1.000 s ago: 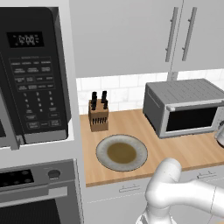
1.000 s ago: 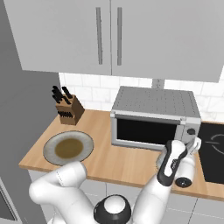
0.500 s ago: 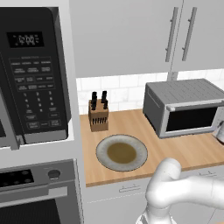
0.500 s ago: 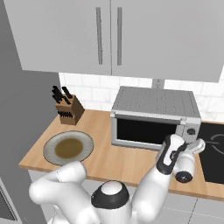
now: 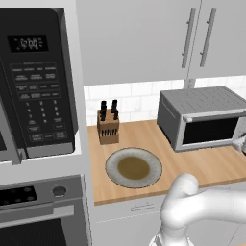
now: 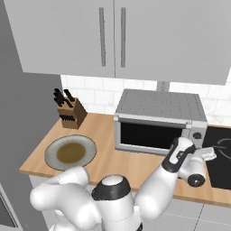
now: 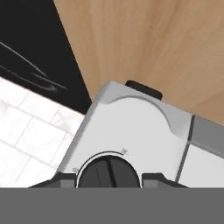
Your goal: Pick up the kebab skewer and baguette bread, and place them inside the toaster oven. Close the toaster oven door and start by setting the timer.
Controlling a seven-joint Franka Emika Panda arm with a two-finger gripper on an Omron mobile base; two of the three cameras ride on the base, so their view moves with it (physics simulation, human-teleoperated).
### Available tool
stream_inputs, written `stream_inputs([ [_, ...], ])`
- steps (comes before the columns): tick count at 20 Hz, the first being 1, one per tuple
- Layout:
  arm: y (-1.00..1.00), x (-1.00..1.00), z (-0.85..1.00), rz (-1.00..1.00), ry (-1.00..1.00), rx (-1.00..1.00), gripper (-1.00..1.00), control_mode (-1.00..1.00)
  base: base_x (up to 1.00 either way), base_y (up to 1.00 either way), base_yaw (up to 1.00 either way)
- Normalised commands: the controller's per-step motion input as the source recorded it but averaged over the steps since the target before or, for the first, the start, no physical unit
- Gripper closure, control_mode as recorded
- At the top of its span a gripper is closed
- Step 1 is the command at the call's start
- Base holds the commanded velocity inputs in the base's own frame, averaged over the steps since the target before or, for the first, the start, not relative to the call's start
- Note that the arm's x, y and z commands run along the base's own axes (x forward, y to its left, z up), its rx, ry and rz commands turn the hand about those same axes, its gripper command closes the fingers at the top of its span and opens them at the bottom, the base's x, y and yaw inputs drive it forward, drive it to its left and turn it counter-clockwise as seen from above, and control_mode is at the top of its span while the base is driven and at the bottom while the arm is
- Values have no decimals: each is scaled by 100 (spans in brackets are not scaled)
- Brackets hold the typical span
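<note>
The grey toaster oven (image 6: 158, 106) (image 5: 204, 103) stands on the wooden counter with its dark-glass door (image 6: 151, 135) (image 5: 211, 130) closed. My gripper (image 6: 206, 154) (image 5: 239, 142) is at the control panel on the oven's right end. In the hand view its open fingertips (image 7: 57, 179) flank a dark round timer knob (image 7: 109, 171) on the grey panel (image 7: 131, 127). The kebab skewer and the baguette bread are hidden from view. The round plate (image 5: 133, 167) (image 6: 70, 152) has nothing on it.
A knife block (image 5: 108, 126) (image 6: 71, 113) stands behind the plate. A black microwave (image 5: 38, 81) and a built-in range oven (image 5: 43, 211) are at the left. A black cooktop (image 6: 219, 151) lies right of the toaster oven. Cabinets hang above.
My hand has shifted only slightly beside the toaster oven's right control panel. The oven, door and plate have not moved.
</note>
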Motion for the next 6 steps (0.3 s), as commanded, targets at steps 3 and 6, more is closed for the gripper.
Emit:
stream_inputs([
  [3,0,0,0,0,-2,60,100,-100,0,0,0],
  [6,0,0,0,0,-3,62,100,-100,0,0,0],
])
